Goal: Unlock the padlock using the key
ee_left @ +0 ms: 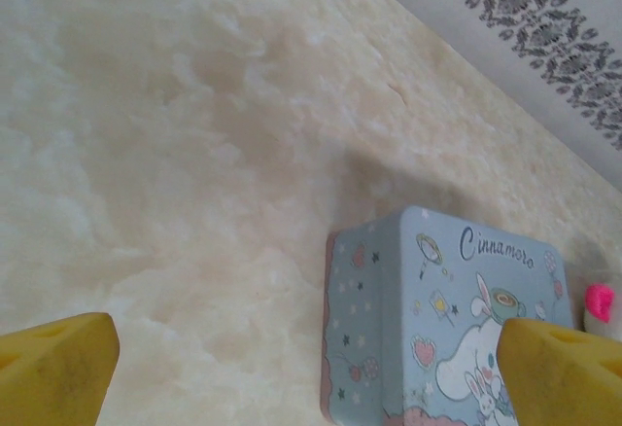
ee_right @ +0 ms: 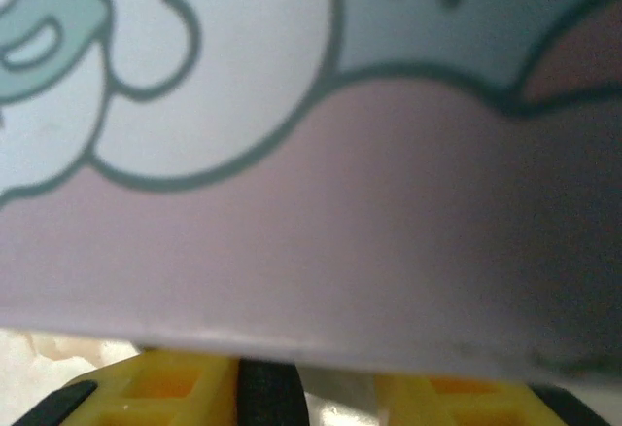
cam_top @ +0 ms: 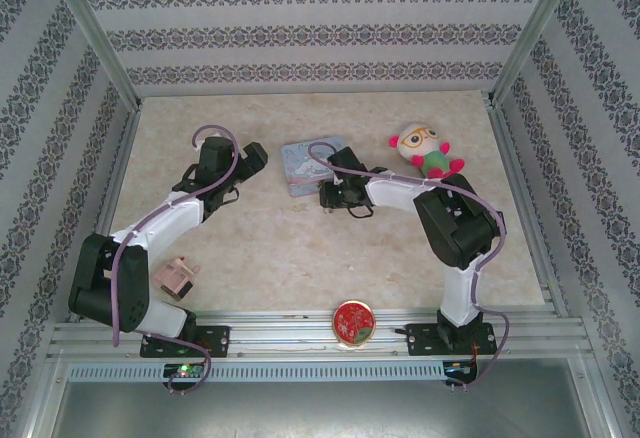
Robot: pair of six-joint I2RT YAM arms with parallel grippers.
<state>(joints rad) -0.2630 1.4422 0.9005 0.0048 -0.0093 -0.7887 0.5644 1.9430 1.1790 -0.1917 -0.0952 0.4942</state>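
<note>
Closing the right end effector [ee_right: 306, 392], hard against the tin [ee_right: 311, 251]. Holding the left end effector [ee_left: 309, 372] wide open and empty, just beside that tin.

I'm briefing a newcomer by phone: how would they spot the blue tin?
On the beige table, look at the far middle. The tin lies flat there, left of the plush doll. It is square and light blue with cartoon print, unlike the round red disc at the near edge.
</note>
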